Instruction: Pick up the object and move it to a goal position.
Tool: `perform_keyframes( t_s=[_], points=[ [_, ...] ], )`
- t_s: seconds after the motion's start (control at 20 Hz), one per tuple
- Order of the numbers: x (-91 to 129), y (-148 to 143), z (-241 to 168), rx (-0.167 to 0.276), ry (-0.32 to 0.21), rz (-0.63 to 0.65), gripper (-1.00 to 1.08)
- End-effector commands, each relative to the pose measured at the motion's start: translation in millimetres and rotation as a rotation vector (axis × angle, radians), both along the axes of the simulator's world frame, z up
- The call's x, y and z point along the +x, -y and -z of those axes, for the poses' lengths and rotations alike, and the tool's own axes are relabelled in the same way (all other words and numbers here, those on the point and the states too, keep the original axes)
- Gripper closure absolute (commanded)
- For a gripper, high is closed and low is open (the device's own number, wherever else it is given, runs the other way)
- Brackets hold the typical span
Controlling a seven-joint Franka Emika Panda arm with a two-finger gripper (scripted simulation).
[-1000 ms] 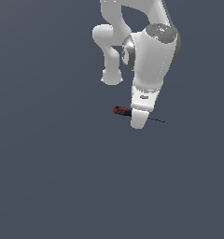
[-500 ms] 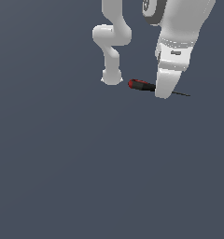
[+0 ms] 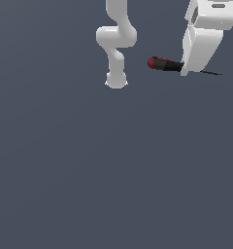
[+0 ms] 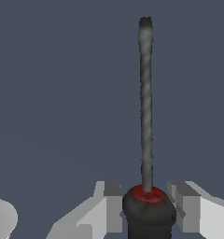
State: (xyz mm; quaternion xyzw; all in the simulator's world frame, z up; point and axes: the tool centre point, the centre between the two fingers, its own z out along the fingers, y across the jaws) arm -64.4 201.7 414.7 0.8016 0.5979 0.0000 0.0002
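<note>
A small screwdriver point(image 3: 163, 64) with a red-and-black handle is held level in the air, at the upper part of the exterior view's right. Its thin dark shaft point(image 3: 210, 73) sticks out past the white gripper point(image 3: 186, 69), which is shut on the handle. In the wrist view the handle point(image 4: 148, 211) sits between the two grey fingers point(image 4: 112, 205) and the shaft point(image 4: 145, 102) runs straight away from the camera. The grey floor lies well below it.
The arm's white base point(image 3: 116, 80) and lower links point(image 3: 116, 36) stand on the grey floor, toward the exterior view's left of the gripper. A white rounded part of the arm point(image 4: 2, 219) shows at the edge of the wrist view.
The gripper has carried the screwdriver upward and toward the exterior view's right over the last second. Its hold on the handle is unchanged.
</note>
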Motion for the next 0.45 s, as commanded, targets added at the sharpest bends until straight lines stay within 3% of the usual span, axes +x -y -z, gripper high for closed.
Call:
perform_keyframes(
  t_s=[0.0,0.4],
  points=[
    [-2,-5,-12,0.0,-0.001,0.002,1.08],
    [-3,-12,-24,0.0,0.0,0.003,1.08]
  ],
)
